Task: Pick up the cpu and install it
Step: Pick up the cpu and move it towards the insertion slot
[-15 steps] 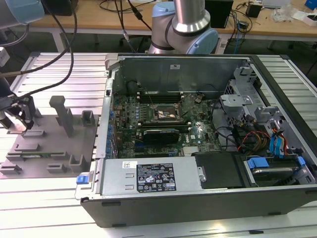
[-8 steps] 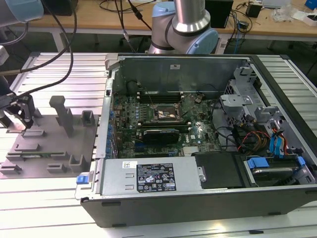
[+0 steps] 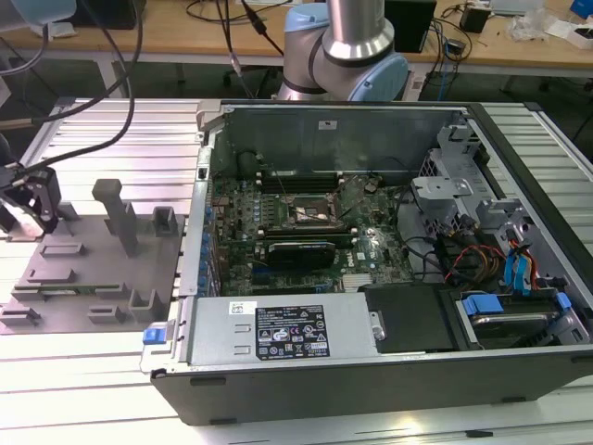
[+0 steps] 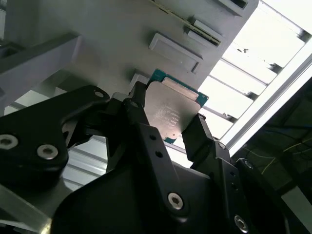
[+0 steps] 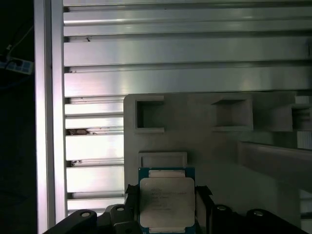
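Second wrist view: hand tight around cpu

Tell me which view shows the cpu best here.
The first wrist view: the cpu faces the camera squarely, silver top and green edge plain, inside the gripper. The second wrist view shows the cpu tilted, gripped on two sides. The gripper sits at the exterior view's left, the chip too small to tell.

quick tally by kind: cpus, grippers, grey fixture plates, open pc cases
cpu: 1
gripper: 1
grey fixture plate: 1
open pc case: 1
total: 4
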Controlling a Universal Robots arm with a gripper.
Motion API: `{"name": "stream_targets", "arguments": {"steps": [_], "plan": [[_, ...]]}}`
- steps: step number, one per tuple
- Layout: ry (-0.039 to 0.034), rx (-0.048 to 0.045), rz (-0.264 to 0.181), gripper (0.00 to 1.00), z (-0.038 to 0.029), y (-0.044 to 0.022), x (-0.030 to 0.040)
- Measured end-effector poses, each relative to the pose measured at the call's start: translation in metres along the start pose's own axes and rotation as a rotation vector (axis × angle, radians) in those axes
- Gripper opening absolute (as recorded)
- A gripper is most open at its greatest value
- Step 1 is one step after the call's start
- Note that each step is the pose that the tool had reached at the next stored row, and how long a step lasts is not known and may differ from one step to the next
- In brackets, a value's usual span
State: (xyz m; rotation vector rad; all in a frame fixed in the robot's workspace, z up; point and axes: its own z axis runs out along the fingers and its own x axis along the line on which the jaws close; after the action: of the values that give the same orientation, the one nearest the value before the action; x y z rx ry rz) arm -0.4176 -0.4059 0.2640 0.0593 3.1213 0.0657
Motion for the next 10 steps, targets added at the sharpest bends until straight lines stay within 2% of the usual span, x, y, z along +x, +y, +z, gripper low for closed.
{"name": "stream_targets", "arguments": {"steps": [2,4,10], "plan": [[0.0,0.0001,0.0,0.55,-0.0034,0.0002,0.0],[-0.0001,0.0,0.0,0.55,-0.0098,0.0005,-0.0002],[0.0,0.0,0.0,0.55,-0.0168,0.0008,-0.0003]]}}
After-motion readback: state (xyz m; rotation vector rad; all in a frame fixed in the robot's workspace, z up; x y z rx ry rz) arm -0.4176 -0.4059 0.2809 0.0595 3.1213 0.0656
